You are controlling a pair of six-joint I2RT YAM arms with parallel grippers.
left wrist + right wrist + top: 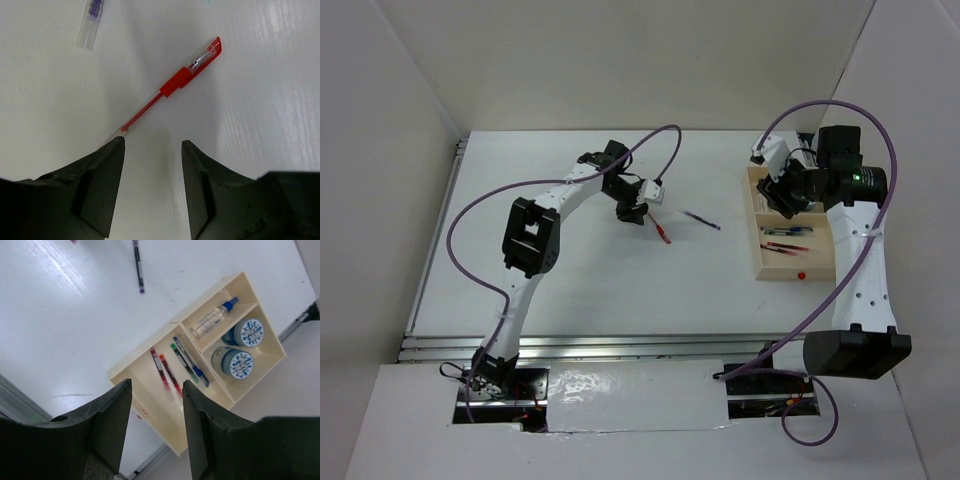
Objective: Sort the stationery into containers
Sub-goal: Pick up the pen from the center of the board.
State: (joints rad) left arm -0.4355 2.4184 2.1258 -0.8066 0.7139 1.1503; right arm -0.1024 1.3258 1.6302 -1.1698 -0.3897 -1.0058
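Observation:
A red pen lies on the white table just ahead of my left gripper, which is open and empty, its left fingertip over the pen's tip. The top view shows this pen and gripper. A dark purple pen lies further right and also shows in the right wrist view. The beige tray holds several pens, a small bottle with a blue cap and two blue-and-white rolls, each kind in its own compartment. My right gripper is open and empty above the tray.
The tray stands at the table's right side, under my right gripper. White walls close in the table on the left, back and right. Purple cables loop over both arms. A metal rail runs along the near edge.

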